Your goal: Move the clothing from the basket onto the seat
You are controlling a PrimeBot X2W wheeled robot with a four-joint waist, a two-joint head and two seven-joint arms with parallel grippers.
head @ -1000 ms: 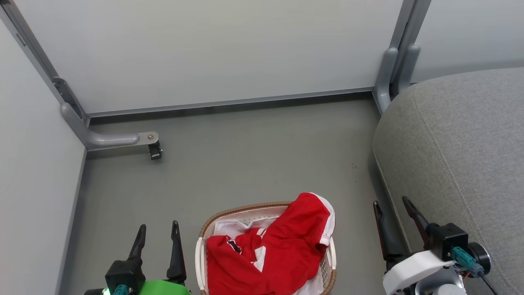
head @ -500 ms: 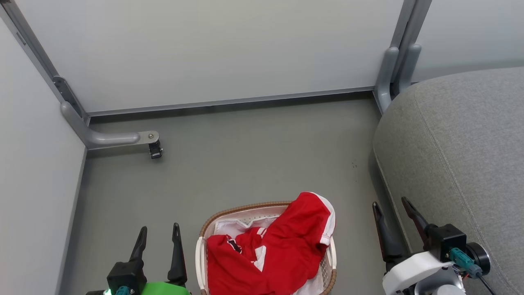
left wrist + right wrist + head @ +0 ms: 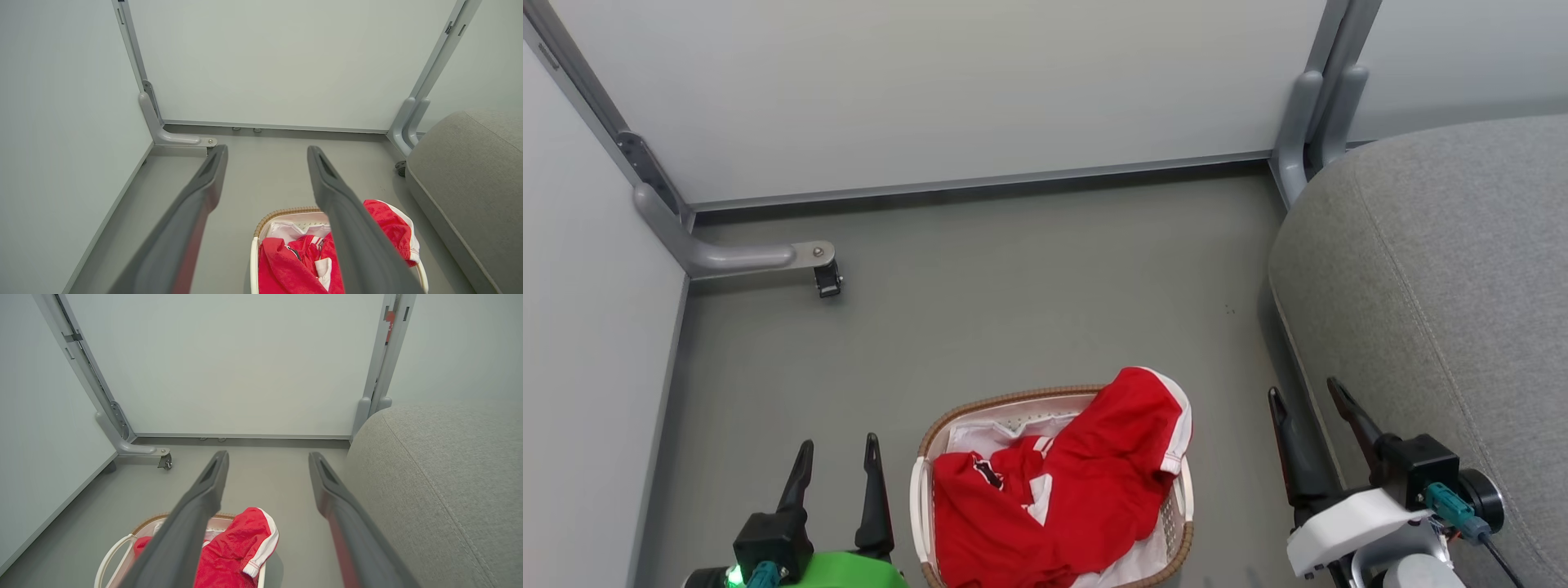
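Along the right side of the head view runs the large grey woven-fabric seat cushion (image 3: 1437,286), its rounded edge and stitched seams carrying no garment. Near it on the grey floor (image 3: 1013,286), with a strip of floor between them, stands the small oval cream-white perforated plastic basket (image 3: 980,406) with its brown woven rim.

All of the clothing (image 3: 1086,482), soft red fabric with white stripes, panels and trim, lies crumpled in that basket. One rounded fold humps up and drapes over the rim on the side nearer the seat. A plain white cloth (image 3: 980,437) shows beneath it at the far end.

By my reading the garments are light and limp. They should sag and trail once lifted, and a thin pinch might slip. The best hold looks to be the raised fold over the rim, where the fabric is bunched thick and stands apart from the white cloth. A lift there is less likely to drag that cloth along. The basket looks light too, so a snag on its perforations could tip it.

Off the basket's left side is the left claw (image 3: 840,445), its fingers spread with nothing between them. Between basket and seat is the right claw (image 3: 1303,389), likewise parted and empty.
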